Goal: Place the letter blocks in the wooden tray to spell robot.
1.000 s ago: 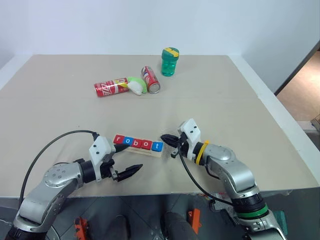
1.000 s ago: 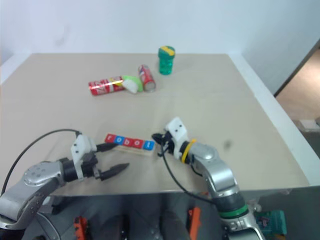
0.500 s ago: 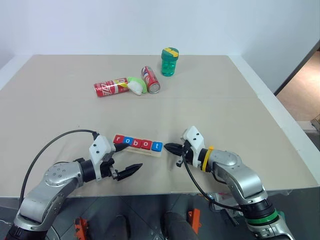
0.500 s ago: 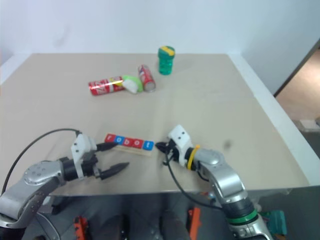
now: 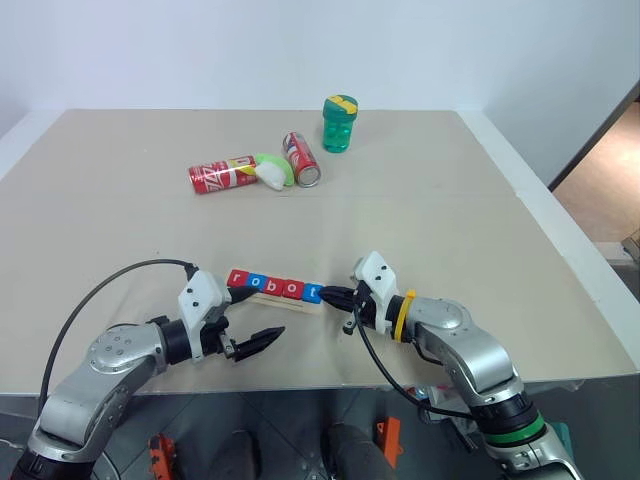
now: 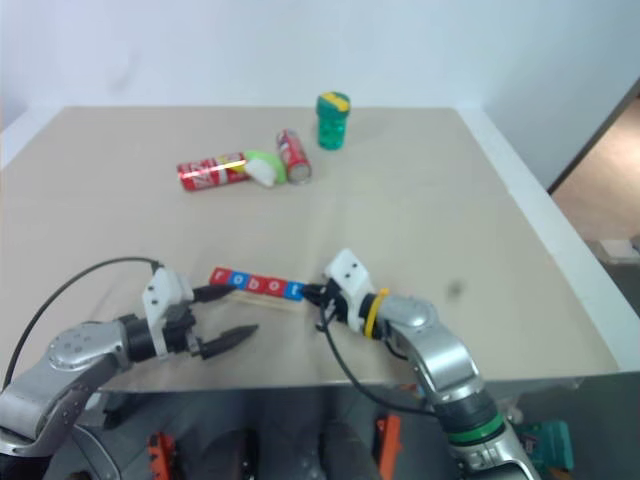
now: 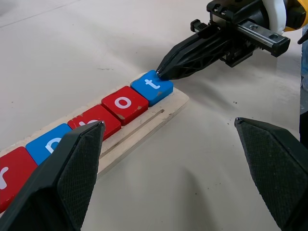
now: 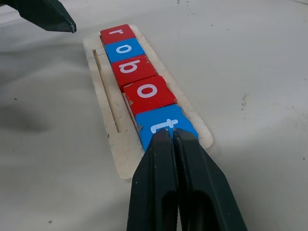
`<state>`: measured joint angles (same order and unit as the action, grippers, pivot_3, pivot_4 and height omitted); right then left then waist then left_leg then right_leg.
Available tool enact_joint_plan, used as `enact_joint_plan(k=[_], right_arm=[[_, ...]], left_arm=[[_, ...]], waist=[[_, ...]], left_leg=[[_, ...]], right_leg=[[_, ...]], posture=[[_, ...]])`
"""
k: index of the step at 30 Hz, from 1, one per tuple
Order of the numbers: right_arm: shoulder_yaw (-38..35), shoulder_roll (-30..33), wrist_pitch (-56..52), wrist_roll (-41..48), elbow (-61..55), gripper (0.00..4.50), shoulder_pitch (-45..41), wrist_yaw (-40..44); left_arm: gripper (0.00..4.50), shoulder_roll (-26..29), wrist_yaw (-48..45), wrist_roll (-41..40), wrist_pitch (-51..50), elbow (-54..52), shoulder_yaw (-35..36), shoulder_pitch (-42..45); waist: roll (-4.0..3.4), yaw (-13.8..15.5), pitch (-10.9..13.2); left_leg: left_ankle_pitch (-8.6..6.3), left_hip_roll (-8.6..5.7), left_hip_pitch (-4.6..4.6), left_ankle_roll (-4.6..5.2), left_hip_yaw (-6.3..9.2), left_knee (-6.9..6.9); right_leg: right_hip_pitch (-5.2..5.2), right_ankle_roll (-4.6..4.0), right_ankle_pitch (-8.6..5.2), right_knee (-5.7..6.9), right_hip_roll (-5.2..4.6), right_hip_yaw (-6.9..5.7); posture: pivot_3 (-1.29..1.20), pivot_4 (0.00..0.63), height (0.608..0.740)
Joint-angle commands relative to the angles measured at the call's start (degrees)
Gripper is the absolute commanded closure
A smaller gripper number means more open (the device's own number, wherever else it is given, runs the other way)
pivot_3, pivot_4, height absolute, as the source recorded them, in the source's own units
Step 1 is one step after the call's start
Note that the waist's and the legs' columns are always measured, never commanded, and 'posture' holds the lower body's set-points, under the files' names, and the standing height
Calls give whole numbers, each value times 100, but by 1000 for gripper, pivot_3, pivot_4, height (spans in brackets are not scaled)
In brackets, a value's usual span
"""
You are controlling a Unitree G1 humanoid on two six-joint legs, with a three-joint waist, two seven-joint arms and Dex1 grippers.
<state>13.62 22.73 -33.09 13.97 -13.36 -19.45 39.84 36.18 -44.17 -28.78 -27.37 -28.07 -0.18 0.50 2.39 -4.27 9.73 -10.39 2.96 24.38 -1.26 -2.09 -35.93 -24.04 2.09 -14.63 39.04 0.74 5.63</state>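
Beige tabletop (image 5: 450, 200) against a pale wall, with floor showing at the right edge.

Left eye view: wooden tray (image 5: 277, 298) lies low and slightly left of centre, carrying the letter blocks (image 5: 276, 285) in one row reading r-o-b-o-t, coloured red, blue, red, red, blue. Left gripper (image 5: 252, 321) sits at lower left, its black fingers spread wide, one tip by the tray's left end, the other pointing across the bare table below the tray. Right gripper (image 5: 330, 296) sits just right of the tray, fingers pressed together, tip at the blue "t" block (image 5: 314, 293). In the upper middle lie two red soda cans (image 5: 222, 174), on their sides, with a green-and-white object (image 5: 272, 170) between them; a green lidded cup (image 5: 340, 124) stands upright beyond.

Left wrist view: tray runs from lower left toward centre; blocks "b", "o" and "t" are readable. Closed right gripper (image 7: 166, 72) at upper right touches the top corner of the "t" block. Left fingers (image 7: 72, 178) stand far apart at the bottom corners.

Right wrist view: all five blocks sit along the tray, beside its groove (image 8: 106, 91). Shut fingers (image 8: 161, 159) meet the near edge of the "t" block.
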Motion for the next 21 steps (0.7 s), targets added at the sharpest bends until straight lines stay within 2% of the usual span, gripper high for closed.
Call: enact_joint_plan(k=[1,12,21], right_arm=[[-92,-27,108,15,-124,4430,-166,-26],[-290,340,85,13,-268,4430,150,-23],[-106,177,147,0,-297,4430,130,-86]], left_arm=[[0,-23,7,30,114,-127,44,-22],[0,-26,-47,48,134,-61,15,43],[0,1,-81,65,145,-34,11,59]], waist=[[0,0,0],[0,4,0],[1,-2,0]], left_leg=[[0,0,0,0,0,0],[0,-2,1,0,0,0],[0,0,-1,0,0,0]], right_leg=[[0,0,0,0,0,0],[0,1,-2,0,-1,1],[0,-1,0,0,1,-1]], posture=[[0,150,740],[0,150,740],[0,150,740]])
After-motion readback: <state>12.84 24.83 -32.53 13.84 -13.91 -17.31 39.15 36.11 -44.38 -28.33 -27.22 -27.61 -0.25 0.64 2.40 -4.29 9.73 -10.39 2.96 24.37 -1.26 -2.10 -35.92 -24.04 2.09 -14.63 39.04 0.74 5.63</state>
